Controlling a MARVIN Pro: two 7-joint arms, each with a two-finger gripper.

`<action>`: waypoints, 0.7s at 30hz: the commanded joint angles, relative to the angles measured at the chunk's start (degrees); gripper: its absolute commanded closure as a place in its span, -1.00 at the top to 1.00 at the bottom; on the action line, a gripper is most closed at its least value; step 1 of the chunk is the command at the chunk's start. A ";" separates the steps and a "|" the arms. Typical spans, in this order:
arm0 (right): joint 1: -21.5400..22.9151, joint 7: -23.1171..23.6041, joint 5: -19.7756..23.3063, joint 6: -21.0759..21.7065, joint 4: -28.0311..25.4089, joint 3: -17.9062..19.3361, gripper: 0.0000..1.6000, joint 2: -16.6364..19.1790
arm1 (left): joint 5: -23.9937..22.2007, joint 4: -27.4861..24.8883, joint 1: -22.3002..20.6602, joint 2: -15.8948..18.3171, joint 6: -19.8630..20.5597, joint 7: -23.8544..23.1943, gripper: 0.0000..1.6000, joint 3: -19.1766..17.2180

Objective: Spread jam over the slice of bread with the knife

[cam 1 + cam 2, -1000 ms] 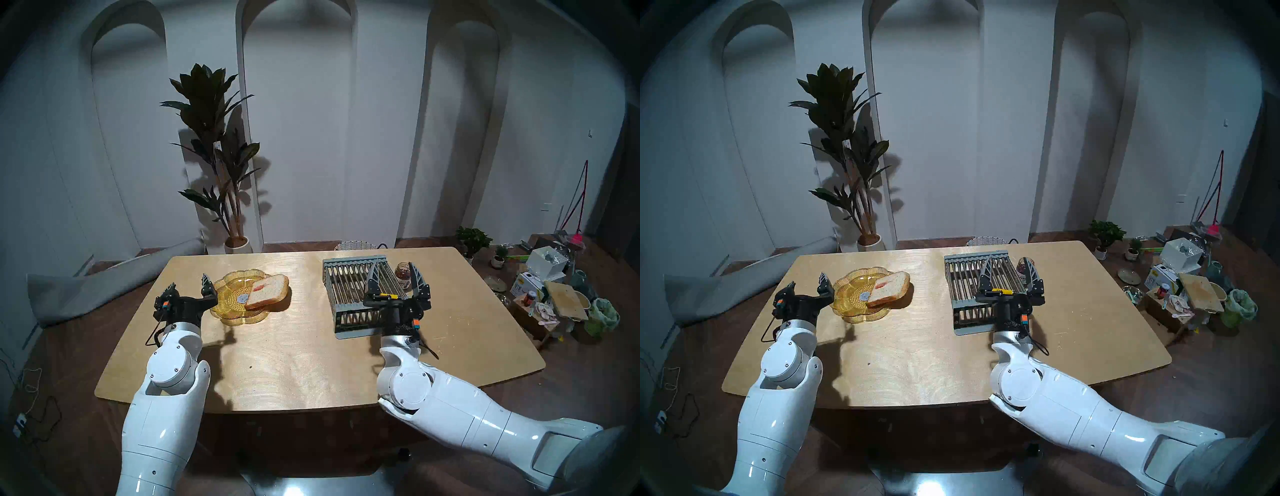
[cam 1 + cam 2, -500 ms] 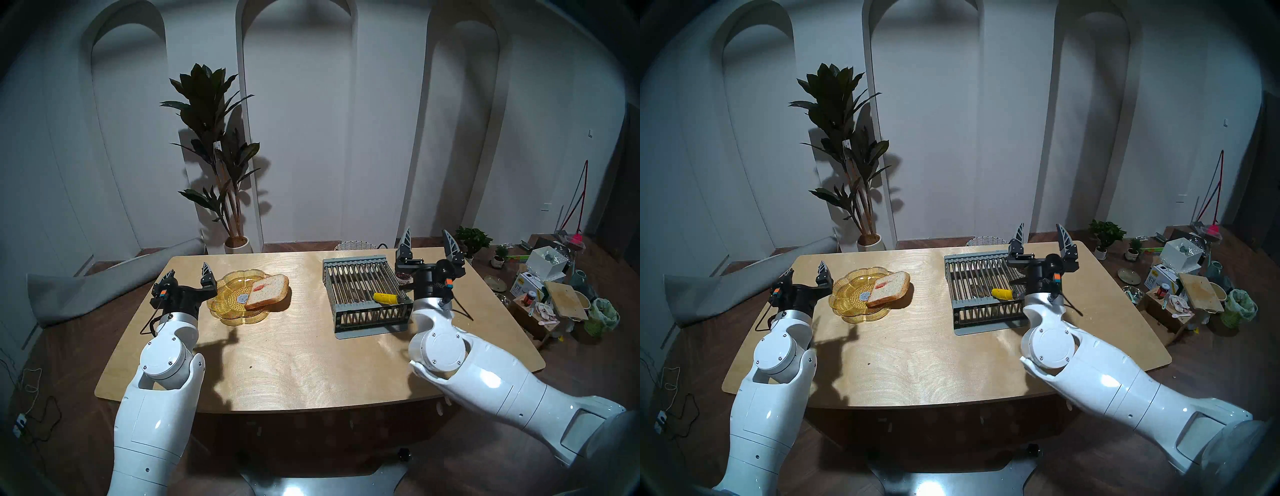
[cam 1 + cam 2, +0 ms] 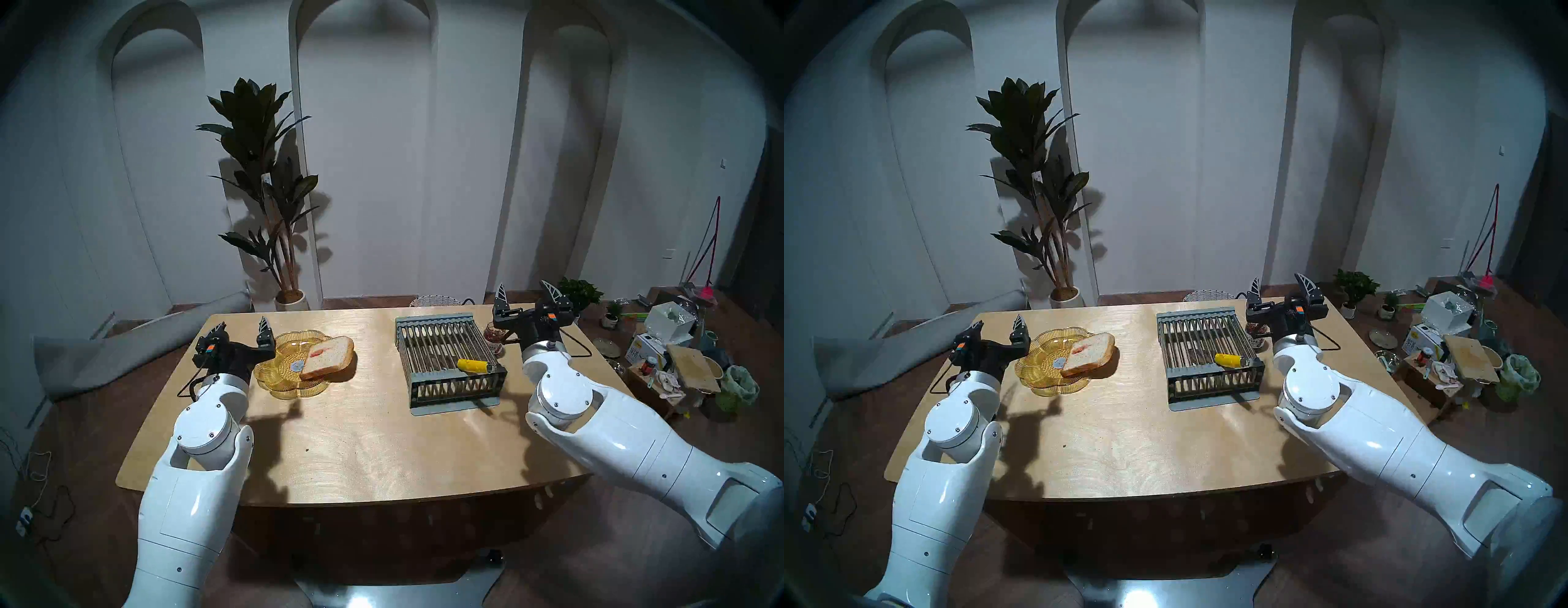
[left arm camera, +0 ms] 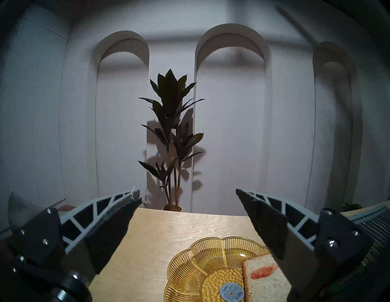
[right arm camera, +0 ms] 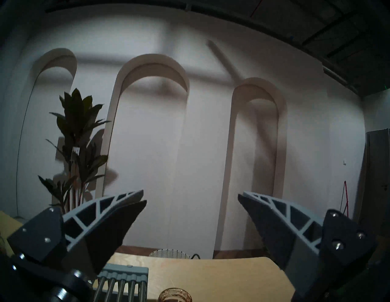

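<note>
The slice of bread [image 3: 329, 356] lies on the right side of an amber glass plate [image 3: 275, 380], with a small red jam smear [image 3: 318, 351] near its far left corner. The knife's yellow handle [image 3: 471, 365] lies on a grey slatted rack [image 3: 441, 348]; its blade is not clear. The jam jar [image 3: 494, 335] stands right of the rack. My left gripper [image 3: 242, 324] is open and empty, just left of the plate. My right gripper [image 3: 524, 288] is open and empty, raised above and behind the jar. The left wrist view shows the bread [image 4: 266, 282]; the right wrist view shows the jar's rim [image 5: 175, 295].
The wooden table [image 3: 360, 446] has its right edge close to my right arm. A wicker basket [image 3: 435, 300] and a tall potted plant [image 3: 271, 204] stand behind the table. Boxes and clutter [image 3: 670, 352] lie on the floor at the right.
My right gripper has lifted off the rack and swung forward and right, past the jar; the knife stays on the rack. My left gripper has edged forward beside the plate.
</note>
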 commanded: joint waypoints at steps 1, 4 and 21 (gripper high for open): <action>4.31 7.11 6.88 7.19 -1.37 1.21 1.00 3.40 | 1.63 -0.09 -3.37 1.46 0.93 0.07 1.00 0.26; 5.00 10.43 10.88 10.16 -0.91 1.60 1.00 4.35 | 2.72 0.85 -3.69 1.37 0.50 0.45 1.00 0.90; 6.33 28.98 25.75 11.42 5.55 1.30 1.00 9.27 | 2.22 2.61 -0.36 3.61 -6.06 -3.56 1.00 -0.94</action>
